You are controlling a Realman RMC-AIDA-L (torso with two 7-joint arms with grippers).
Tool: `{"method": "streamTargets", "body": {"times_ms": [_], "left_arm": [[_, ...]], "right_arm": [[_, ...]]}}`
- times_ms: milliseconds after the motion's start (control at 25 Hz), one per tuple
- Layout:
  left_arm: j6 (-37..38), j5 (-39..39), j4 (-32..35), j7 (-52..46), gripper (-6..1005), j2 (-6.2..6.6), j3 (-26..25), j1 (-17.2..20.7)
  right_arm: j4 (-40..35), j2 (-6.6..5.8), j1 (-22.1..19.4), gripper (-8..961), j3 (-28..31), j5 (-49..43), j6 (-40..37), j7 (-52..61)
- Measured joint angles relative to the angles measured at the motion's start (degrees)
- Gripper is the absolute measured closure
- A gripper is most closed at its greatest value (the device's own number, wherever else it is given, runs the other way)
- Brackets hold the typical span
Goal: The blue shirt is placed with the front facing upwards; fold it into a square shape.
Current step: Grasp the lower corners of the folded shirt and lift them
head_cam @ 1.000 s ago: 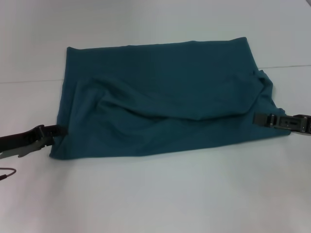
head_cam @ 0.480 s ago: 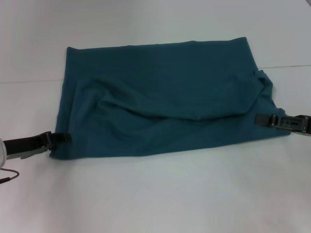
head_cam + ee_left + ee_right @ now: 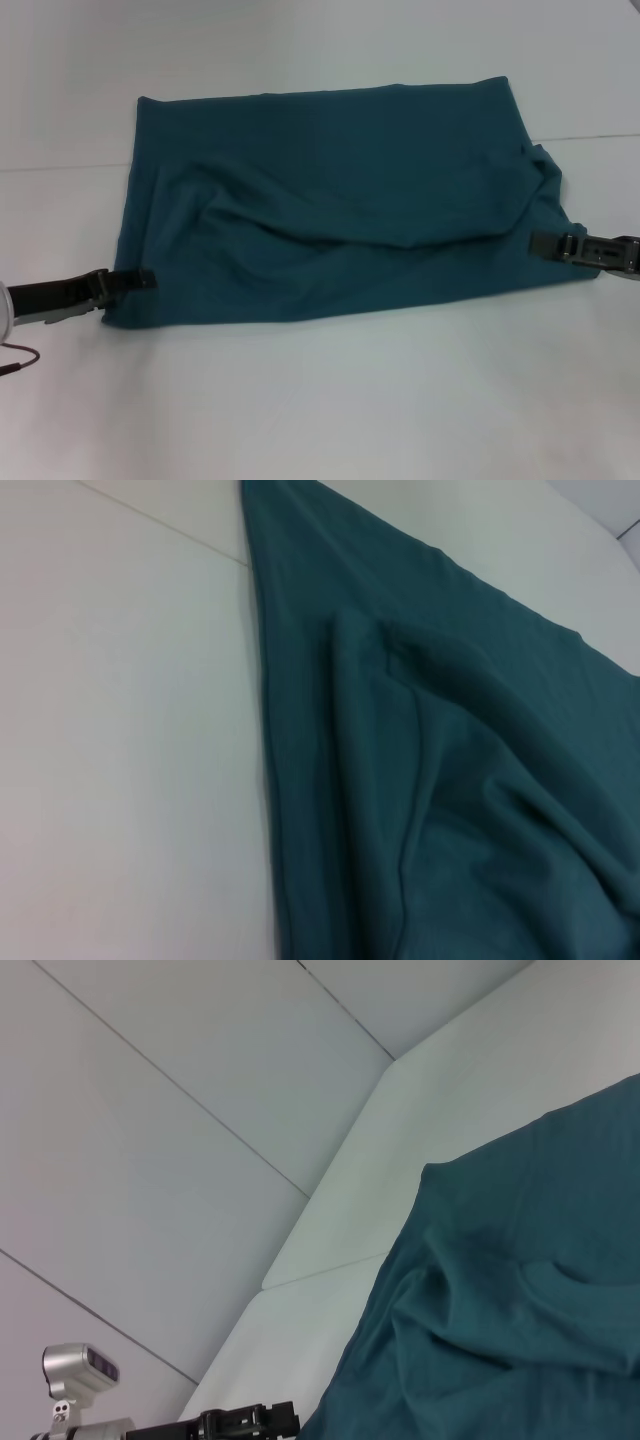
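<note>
White table (image 3: pixel 320 400) holds the blue shirt (image 3: pixel 330 210) between both pincers, left pincer (image 3: pixel 140 280) and right pincer (image 3: pixel 540 242), grip unclear.

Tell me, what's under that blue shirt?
The white table shows all around the shirt. Whatever lies beneath the cloth is covered. The left gripper is low at its edge, the right one well above the table.

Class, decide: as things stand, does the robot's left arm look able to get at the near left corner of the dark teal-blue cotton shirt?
Probably yes: the left gripper sits at the dark teal-blue cotton shirt's left edge, and nothing lies between.
</note>
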Motion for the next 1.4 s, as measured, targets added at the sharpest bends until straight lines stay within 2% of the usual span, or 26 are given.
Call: {"method": "streamTargets", "body": {"times_ms": [240,880,1200,1400], "left_arm": [[-0.41,0.01,0.10,0.38,78,-0.12,0.11,0.22],[0.42,-0.03,-0.31,0.94,80,-0.49,1.54,-0.24],[0.15,-0.03,-0.39,0.95,116,-0.49,1.70,-0.72],[-0.50,0.66,0.15,-0.73,139,-0.49,3.74,-1.53]], "right_arm": [[0.02,0.00,-0.03,147,0.12,0.02,0.00,0.00],[0.11,0.00,-0.10,146,0.21,0.08,-0.05,0.00],[0.54,0.00,-0.18,146,0.40,0.09,-0.04,0.00],[0.70,0.00,-0.29,147,1.48,0.08,-0.04,0.00]]}}
